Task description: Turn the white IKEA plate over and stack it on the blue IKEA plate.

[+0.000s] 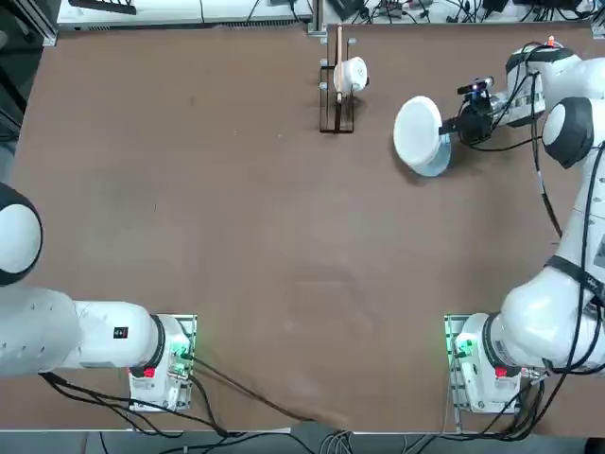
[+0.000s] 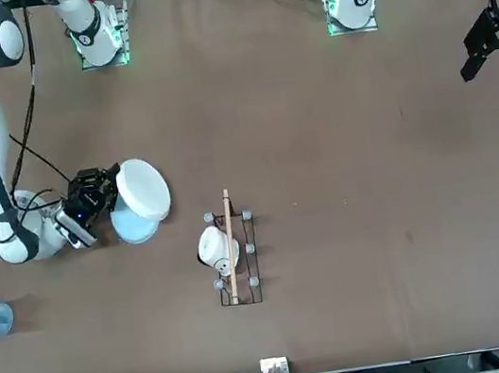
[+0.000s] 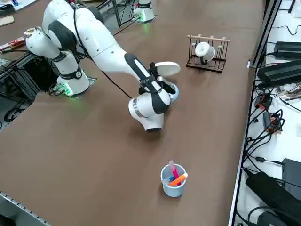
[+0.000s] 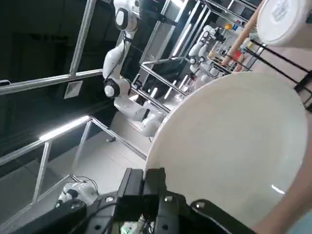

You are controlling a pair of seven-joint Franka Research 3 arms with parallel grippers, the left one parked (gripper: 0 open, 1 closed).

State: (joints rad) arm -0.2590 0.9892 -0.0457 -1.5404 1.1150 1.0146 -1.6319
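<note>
Above blue IKEA plate (image 1: 433,163): right end effector (image 1: 452,127) clamps rim of tilted, plain round white IKEA plate (image 1: 417,131).

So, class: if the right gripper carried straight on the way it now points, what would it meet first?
Probably the wooden rack with its white cup; depth is unclear. The right gripper holds the white plate.
</note>
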